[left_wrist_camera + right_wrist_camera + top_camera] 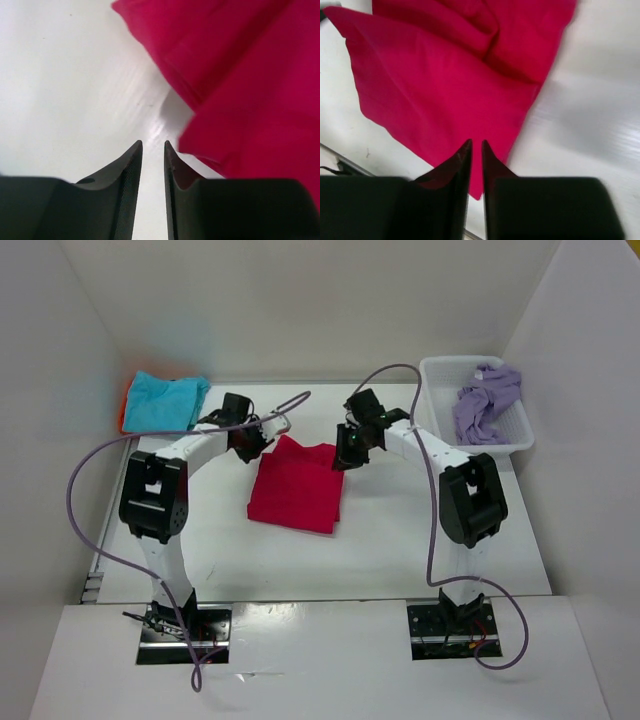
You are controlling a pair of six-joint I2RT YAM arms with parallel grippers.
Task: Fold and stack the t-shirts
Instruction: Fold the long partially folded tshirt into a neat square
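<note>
Basket [432, 395] right of magenta shirt [297, 488]

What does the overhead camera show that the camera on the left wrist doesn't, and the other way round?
Only the overhead view: the left arm and right arm, the turquoise shirt lying on the orange shirt in the far left corner, and the lavender shirt in the white basket at far right. Only the left wrist view: the left gripper up close, its fingers slightly apart with nothing between them. Both: the magenta-red shirt on the white table.
</note>
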